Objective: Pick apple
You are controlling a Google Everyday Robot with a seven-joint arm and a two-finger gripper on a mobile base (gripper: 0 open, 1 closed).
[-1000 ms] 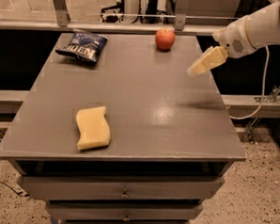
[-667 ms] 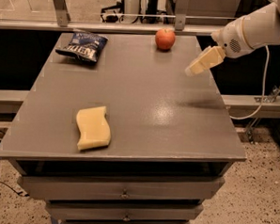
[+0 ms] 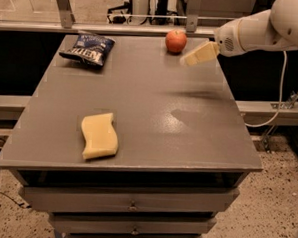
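Gripper point(image 3: 189, 59): hangs above the far right corner of the table point(image 3: 155, 91), tip pointing left and slightly down.
Gripper opening: cannot tell whether it is spread or closed.
Apple point(image 3: 176, 41): stands on the table at its far edge, just left of the gripper tip, apart from it.
Arm point(image 3: 253, 31): white, reaches in from the upper right.
Bag point(image 3: 87, 48): dark chip bag, lies flat at the far left corner, well apart from the apple.
Sponge point(image 3: 100, 136): pale yellow, wavy, lies near the front left edge.
Drawers point(image 3: 129, 205): stacked beneath the tabletop.
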